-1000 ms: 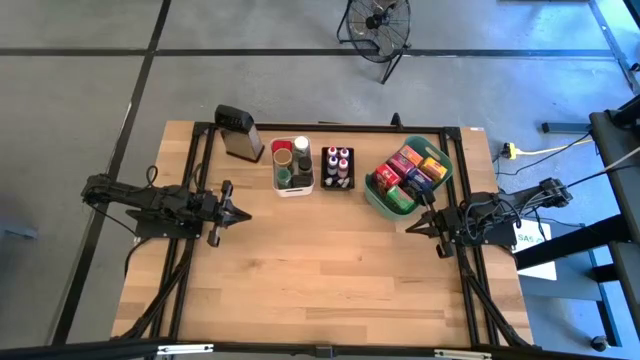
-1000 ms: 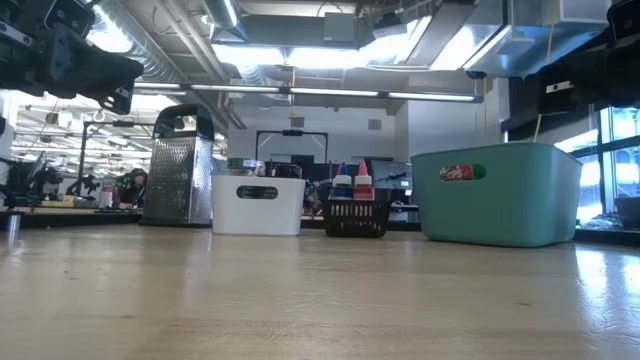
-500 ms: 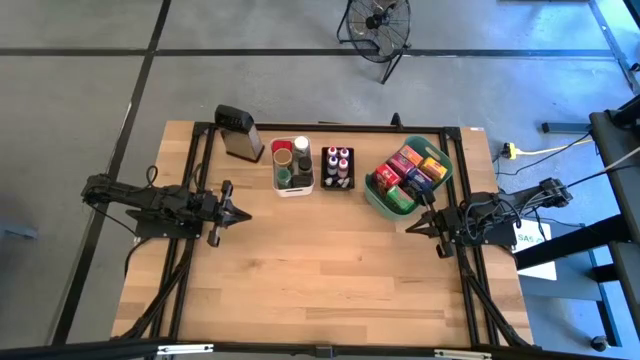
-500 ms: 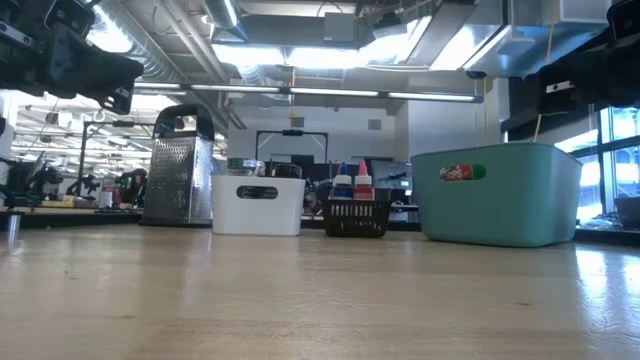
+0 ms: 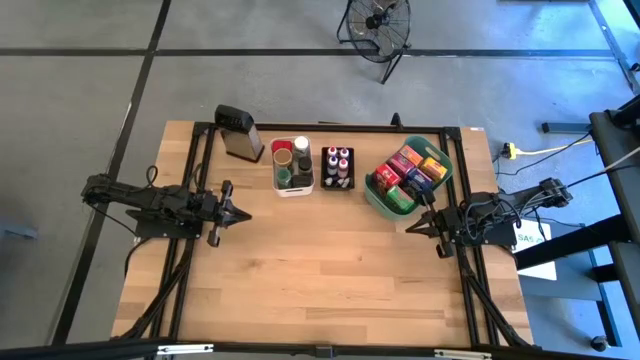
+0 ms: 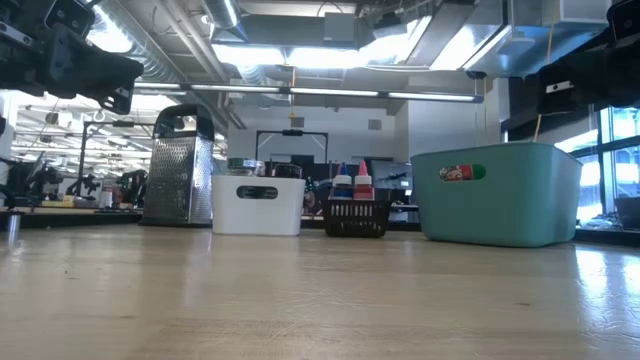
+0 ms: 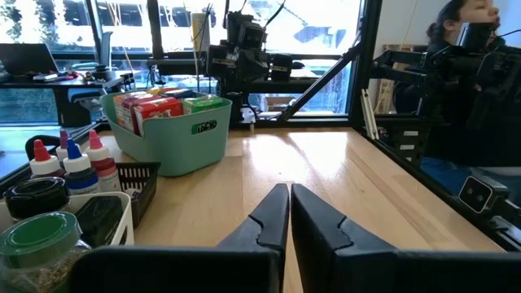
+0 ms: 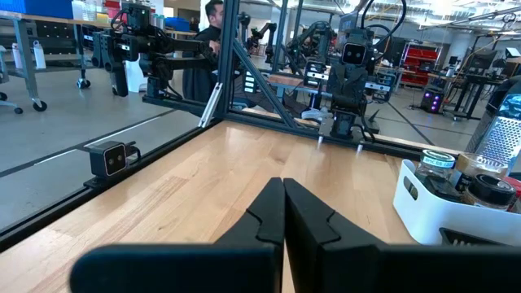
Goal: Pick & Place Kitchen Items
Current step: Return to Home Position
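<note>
1. The left arm (image 5: 140, 200) is held well above the left side of the desk (image 5: 320, 290). Its left hand (image 5: 243, 212) is pointing right, toward the middle. In its own wrist view the two fingers (image 7: 273, 216) are pressing together, so the hand is narrow and is holding nothing.
2. The metal grater (image 5: 240, 132) is standing at the far left end of the row, apart from the hand.
3. The white bin (image 5: 294, 190) is sitting just right of the grater, and round jars (image 5: 284, 157) are standing inside it.
4. The black tray (image 5: 325, 170) is sitting just beside the bin and is carrying the little capped bottles (image 5: 338, 158), all upright.
5. The teal basket (image 5: 378, 203) is standing at the right end of the row, with the boxes (image 5: 412, 168) packed inside it.
6. The right hand (image 5: 410, 226) is hanging just on the near side of the basket and is pointing left. Its fingers (image 8: 273, 210) are also closing on each other, narrow and empty.
7. I am seeing no kitchen items lying loose on the bare wood.
   - All of them but the grater are sitting in the three containers, on the far side of both hands.
   - The row is running left to right along the far edge.
   - The left hand is nearer to the bin, and the right hand is nearer to the basket.
   - In my judgement the sorting is looking finished. The two arms are facing each other in a rest pose, so the coming move is probably calling for no grasp.
</note>
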Controlling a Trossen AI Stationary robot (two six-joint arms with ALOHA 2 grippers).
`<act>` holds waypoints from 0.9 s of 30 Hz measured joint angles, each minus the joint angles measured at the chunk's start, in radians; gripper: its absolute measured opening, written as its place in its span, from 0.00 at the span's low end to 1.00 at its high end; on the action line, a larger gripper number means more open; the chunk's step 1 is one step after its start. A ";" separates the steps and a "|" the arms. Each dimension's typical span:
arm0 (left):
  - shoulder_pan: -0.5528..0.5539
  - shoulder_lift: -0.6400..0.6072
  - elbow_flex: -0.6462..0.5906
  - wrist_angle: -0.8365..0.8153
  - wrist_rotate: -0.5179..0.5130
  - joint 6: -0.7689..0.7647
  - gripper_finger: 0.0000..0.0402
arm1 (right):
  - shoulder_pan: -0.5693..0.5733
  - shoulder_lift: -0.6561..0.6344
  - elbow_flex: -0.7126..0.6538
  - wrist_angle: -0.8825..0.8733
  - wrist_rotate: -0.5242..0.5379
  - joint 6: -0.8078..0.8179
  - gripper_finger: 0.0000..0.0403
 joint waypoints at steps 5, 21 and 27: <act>0.000 0.000 0.000 0.000 0.000 0.000 0.03 | 0.000 0.000 0.000 0.000 0.000 0.000 0.01; 0.000 0.000 0.000 0.000 0.000 0.000 0.02 | 0.000 0.000 0.000 0.000 0.000 0.000 0.01; 0.000 0.000 0.000 0.000 0.000 0.000 0.02 | 0.000 0.000 0.000 0.000 0.000 0.000 0.01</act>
